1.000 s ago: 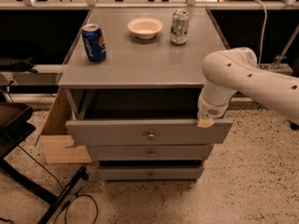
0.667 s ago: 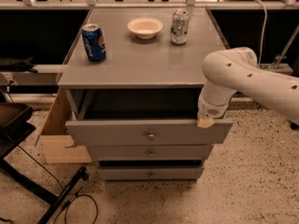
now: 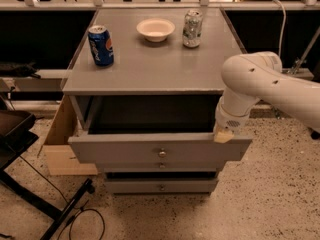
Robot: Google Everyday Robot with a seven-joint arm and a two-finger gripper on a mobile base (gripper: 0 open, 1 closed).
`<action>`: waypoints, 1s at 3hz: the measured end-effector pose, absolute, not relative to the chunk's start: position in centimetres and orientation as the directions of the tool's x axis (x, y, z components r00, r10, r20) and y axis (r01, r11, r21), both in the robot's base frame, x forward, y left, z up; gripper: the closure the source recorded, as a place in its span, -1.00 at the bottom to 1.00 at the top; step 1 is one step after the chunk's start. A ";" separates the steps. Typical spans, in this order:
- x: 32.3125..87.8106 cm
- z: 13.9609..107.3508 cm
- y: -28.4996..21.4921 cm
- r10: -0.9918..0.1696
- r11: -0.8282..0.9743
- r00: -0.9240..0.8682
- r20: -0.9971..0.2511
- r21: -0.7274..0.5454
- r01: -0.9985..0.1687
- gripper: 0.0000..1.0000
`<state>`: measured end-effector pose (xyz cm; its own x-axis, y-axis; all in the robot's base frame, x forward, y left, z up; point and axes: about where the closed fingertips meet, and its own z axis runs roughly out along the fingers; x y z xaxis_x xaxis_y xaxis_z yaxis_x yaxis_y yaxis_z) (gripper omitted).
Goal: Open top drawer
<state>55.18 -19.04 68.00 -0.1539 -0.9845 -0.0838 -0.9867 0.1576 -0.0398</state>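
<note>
Top drawer [image 3: 125, 151] further out; hand [image 3: 223, 135] at its right rim.

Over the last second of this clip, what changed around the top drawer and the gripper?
The top drawer slid slightly further out toward the camera. The gripper, at the right end of the drawer front's top edge, came forward with it. The blue can, the bowl and the silver can on the cabinet top stayed where they were.
</note>
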 end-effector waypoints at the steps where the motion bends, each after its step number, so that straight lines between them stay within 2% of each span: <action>1: 54.2 68.2 -19.6 -0.985 0.150 -0.147 -0.087 -0.027 -0.988 1.00; 2: 53.6 68.3 -20.0 -0.986 0.144 -0.142 -0.089 -0.016 -0.990 1.00; 3: 53.6 68.3 -20.0 -0.986 0.144 -0.142 -0.089 -0.016 -0.990 0.46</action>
<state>53.58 -20.03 68.28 -0.1416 -0.9859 -0.0889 -0.9895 0.1436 -0.0161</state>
